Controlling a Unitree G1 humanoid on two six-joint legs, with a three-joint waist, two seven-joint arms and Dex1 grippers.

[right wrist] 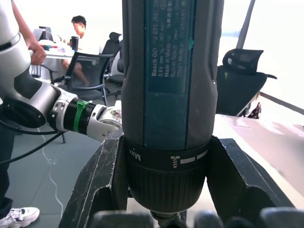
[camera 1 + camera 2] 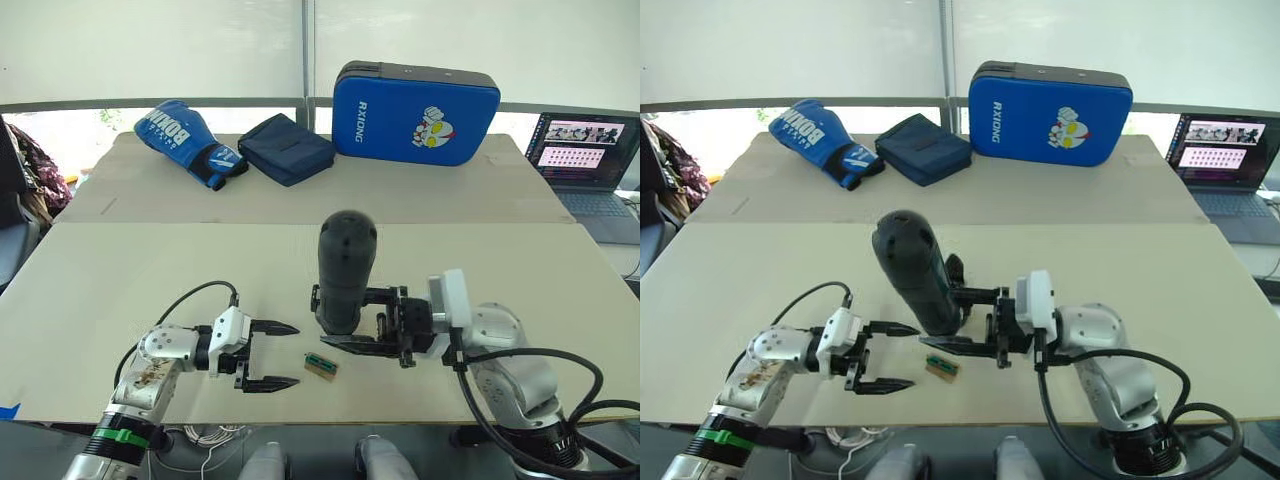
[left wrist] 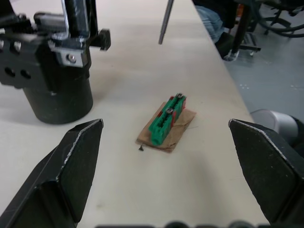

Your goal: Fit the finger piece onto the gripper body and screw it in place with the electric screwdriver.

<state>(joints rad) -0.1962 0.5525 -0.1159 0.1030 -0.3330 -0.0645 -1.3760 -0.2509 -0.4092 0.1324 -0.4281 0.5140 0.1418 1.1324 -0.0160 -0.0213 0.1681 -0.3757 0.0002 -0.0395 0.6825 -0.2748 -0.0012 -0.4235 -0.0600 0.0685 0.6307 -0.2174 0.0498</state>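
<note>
your right gripper (image 2: 345, 318): clamped round the lower barrel of the electric screwdriver (image 2: 345, 270), which is held upright above the table (image 2: 120, 290), butt end up. your left gripper (image 2: 275, 355): spread wide, holding nothing, just left of a small green-and-tan block (image 2: 321, 365) lying flat on the table.

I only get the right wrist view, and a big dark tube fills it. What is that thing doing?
Observer: It's the screwdriver. It is held upright above the table, clamped in the right gripper.
Operator: Is anything lying near it?
Observer: Yes, a small green block lies on the table, just ahead of the left gripper, whose fingers are open.
</note>
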